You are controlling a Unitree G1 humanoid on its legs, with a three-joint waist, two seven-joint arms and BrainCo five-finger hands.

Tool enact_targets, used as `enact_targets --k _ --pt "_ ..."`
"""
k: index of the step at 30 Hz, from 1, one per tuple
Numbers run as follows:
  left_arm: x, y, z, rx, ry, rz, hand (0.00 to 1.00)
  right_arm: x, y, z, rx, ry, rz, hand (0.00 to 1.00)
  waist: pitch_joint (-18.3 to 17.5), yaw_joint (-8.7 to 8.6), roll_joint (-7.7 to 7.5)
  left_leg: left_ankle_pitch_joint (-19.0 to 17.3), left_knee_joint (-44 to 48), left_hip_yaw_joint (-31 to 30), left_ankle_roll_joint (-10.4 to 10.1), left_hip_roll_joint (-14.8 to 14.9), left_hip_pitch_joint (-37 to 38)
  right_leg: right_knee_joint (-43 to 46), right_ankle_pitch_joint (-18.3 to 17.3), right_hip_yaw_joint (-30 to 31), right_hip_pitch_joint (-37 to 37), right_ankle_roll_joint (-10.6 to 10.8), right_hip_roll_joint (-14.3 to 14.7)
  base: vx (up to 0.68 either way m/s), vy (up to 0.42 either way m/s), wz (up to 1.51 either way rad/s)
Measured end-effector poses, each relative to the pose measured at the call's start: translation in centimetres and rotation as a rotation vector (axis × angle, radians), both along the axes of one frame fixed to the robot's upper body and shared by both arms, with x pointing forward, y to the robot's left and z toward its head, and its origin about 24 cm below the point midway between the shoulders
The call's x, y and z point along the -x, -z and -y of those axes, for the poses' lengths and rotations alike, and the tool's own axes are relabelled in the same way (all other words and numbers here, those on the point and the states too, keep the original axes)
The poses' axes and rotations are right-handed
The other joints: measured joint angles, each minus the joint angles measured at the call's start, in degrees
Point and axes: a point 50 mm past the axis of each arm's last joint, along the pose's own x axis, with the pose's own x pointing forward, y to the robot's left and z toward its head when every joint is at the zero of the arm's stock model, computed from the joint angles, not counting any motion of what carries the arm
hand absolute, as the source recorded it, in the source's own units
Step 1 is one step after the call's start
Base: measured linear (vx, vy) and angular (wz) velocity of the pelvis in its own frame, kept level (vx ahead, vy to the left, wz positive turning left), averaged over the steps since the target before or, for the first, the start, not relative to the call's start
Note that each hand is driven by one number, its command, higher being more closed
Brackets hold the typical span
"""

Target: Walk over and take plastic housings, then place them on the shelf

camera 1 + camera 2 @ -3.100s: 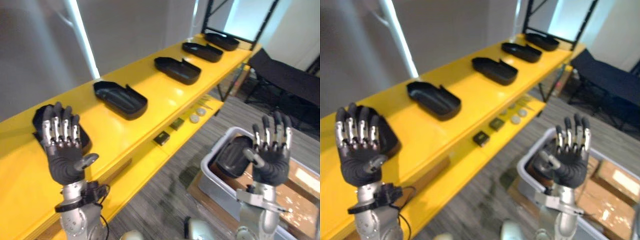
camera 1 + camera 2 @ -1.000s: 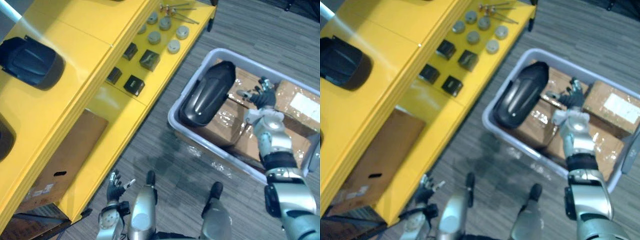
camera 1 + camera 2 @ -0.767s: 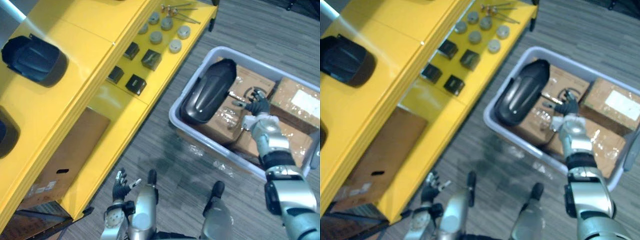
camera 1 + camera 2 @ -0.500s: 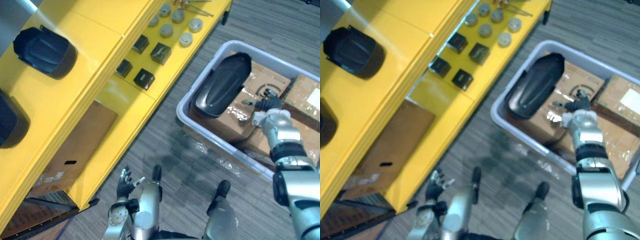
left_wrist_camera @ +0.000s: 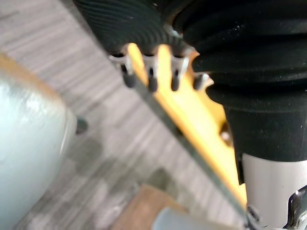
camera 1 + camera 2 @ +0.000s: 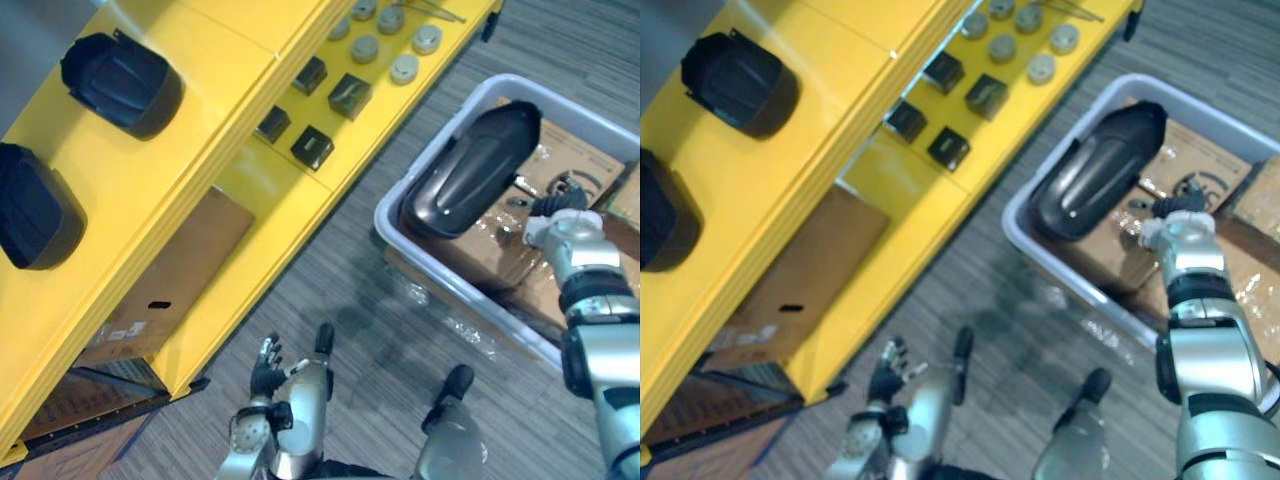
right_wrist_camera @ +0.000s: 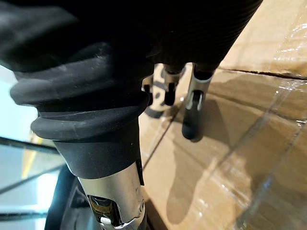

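No print is legible.

A factory stockroom: yellow shelf (image 6: 150, 170) carrying black plastic housings (image 6: 122, 70) and small parts (image 6: 349, 95), grey bin (image 6: 385, 215) of cardboard boxes (image 6: 560, 160) beside it.

Overall: bright, even indoor light, coming down from above.
Shelf (image 6: 190, 170): the yellow top glows, and there's a pale glint on its front edge.
Housing (image 6: 468, 175) in the bin (image 6: 395, 225): a soft sheen runs along the black curve.
Under the shelf: dimmer, and the lower bay sinks into shade.
Floor (image 6: 340, 290): only soft, loose shadows.
Wrapped boxes (image 7: 268, 158): the film flashes glare, and the right robot hand (image 7: 197, 96) drops a dark shadow on the cardboard.
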Motion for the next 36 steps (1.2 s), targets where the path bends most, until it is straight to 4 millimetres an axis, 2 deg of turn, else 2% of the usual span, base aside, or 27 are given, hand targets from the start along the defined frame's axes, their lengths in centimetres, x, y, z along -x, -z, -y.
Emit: enact_targets --k 2,6,10,12,15,23,25,30,36 --pt "0.0 0.0 0.1 0.001 0.004 0.001 0.00 0.0 -0.7 0.0 -0.005 0.028 0.049 0.00 0.0 -0.12 0.00 0.0 0.1 0.1 0.0 0.0 0.0 0.0 0.0 0.1 -0.1 0.0 0.0 0.00 0.000 -0.02" --pt "-0.1 -0.2 0.6 0.026 0.008 0.007 0.00 -0.1 -4.1 -0.7 0.008 0.063 0.234 0.00 0.0 -0.72 0.00 -0.1 0.2 0.5 0.0 0.2 0.0 0.1 0.0 0.5 -0.4 0.0 0.1 -0.01 -0.002 -0.06" --pt "-0.1 -0.2 0.5 0.027 -0.003 0.004 0.00 0.1 -6.5 -1.6 0.060 0.091 0.348 0.00 0.0 -0.93 -0.01 -0.1 0.2 1.2 0.0 0.4 0.3 0.0 0.2 1.2 -0.6 -0.2 0.3 -0.01 -0.003 -0.09" --pt "0.0 -0.2 0.4 0.026 -0.013 0.002 0.00 0.4 -8.5 -2.8 0.091 0.063 0.443 0.00 0.0 -1.22 -0.04 -0.1 0.2 1.9 0.0 0.5 0.3 0.0 0.4 1.9 -1.2 -0.2 0.4 -0.01 0.003 -0.15" --pt "0.0 -0.1 0.4 0.028 -0.017 -0.002 0.00 0.4 -9.6 -4.7 0.099 -0.016 0.515 0.00 0.1 -2.25 -0.12 -0.1 -0.1 2.4 0.0 0.7 0.8 0.0 0.5 2.5 -1.4 -0.3 0.5 0.00 -0.001 -0.11" --pt "0.2 0.2 0.2 0.026 -0.014 -0.019 0.00 -0.7 -7.2 -8.0 0.098 -0.213 0.412 0.00 0.2 -2.18 -0.30 0.1 -1.6 3.8 -0.1 0.9 2.3 -0.1 0.7 3.8 -1.4 -0.3 0.6 0.00 0.000 -0.08" --pt "0.3 0.3 0.3 0.024 -0.010 -0.024 0.00 -1.2 -5.9 -8.7 0.092 -0.244 0.344 0.00 0.2 -1.92 -0.33 0.1 -1.6 3.7 -0.1 0.9 2.3 -0.1 0.7 3.8 -1.4 -0.3 0.6 0.00 0.000 0.00" --pt "0.4 0.6 0.2 0.021 -0.010 -0.036 0.00 -1.8 -2.7 -8.3 0.103 -0.211 0.169 0.00 0.2 -0.73 -0.33 0.2 -1.6 3.5 -0.1 0.9 2.3 0.0 0.7 3.6 -1.3 -0.3 0.6 0.00 0.000 0.01" --pt "0.4 0.6 0.2 0.017 -0.010 -0.036 0.00 -2.0 -1.2 -7.6 0.106 -0.166 0.044 0.00 0.2 -0.56 -0.32 0.6 -2.0 3.3 -0.2 0.9 2.2 0.0 0.7 3.4 -1.3 -0.3 0.6 0.00 -0.001 0.01"
